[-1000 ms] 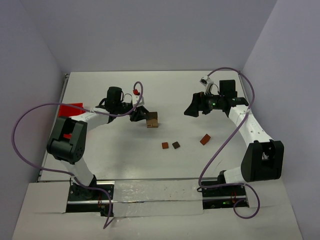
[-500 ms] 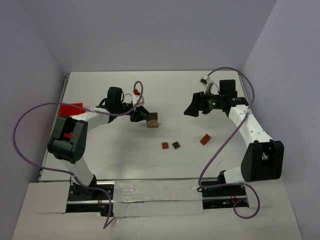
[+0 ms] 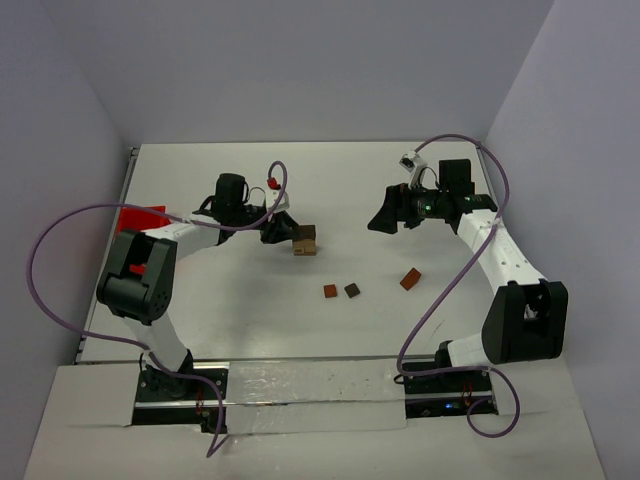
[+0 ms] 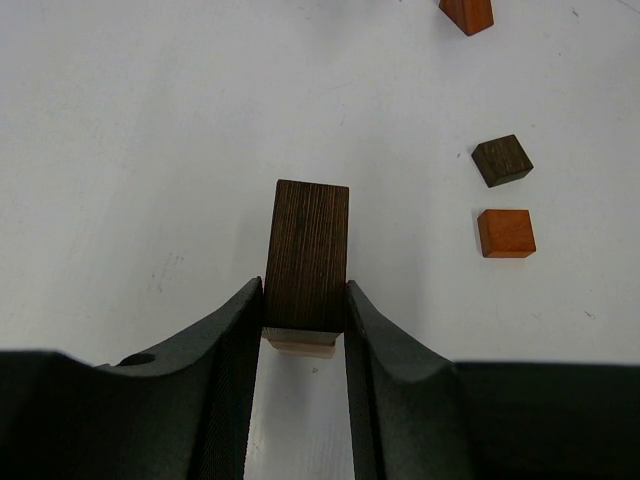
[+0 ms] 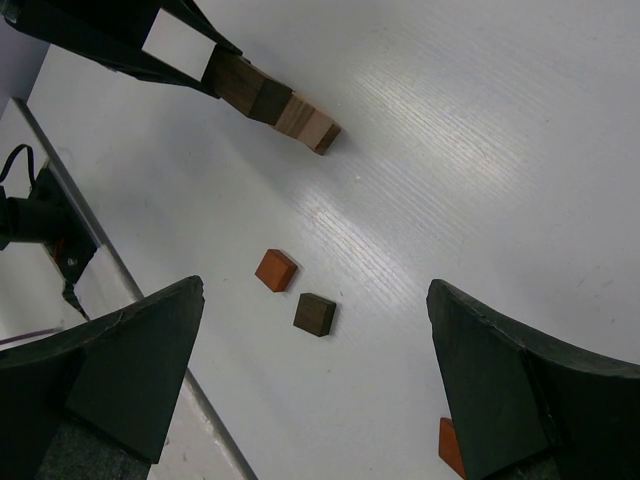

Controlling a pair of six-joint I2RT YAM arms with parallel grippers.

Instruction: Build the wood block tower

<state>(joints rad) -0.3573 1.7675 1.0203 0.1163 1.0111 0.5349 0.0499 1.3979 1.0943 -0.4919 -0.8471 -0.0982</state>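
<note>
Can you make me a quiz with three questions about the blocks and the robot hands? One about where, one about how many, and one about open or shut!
1. Where is the dark brown block that the left gripper pinches?
A. On top of the tower
B. Lying alone, far from the tower
C. Underneath the tower

2. How many blocks lie apart from the tower?
A. One
B. Three
C. Six

3. How is the right gripper?
A. Open, holding nothing
B. Shut on a block
C. Shut, holding nothing

Answers:
1 A: a paler block shows just beneath it in the left wrist view.
2 B: an orange block, a dark block and a reddish block.
3 A: its fingers stand wide apart, gripping nothing.
</note>
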